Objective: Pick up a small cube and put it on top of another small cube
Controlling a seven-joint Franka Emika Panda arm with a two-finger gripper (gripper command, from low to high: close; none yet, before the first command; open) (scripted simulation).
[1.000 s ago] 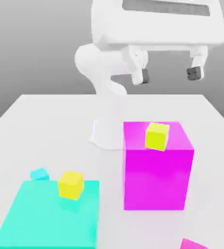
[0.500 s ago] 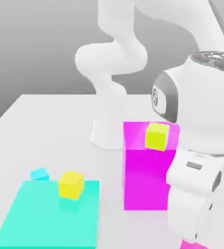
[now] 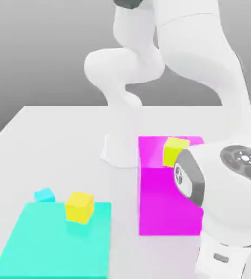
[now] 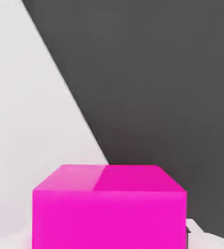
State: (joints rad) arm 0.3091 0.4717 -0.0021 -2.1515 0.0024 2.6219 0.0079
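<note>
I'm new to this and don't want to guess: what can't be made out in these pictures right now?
- Exterior view: the lower end of the arm runs off the bottom edge.
- Exterior view: the arm covers part of the large magenta block and one side of the yellow cube on it.
- Hand view: the bottom edge cuts off the small pink cube.

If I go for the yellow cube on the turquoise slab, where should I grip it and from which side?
Come straight down and pinch two opposite upright faces of the yellow cube. Its top is uncovered, and it sits slightly turned against the edges of the turquoise slab, so I'd align with its faces.
</note>
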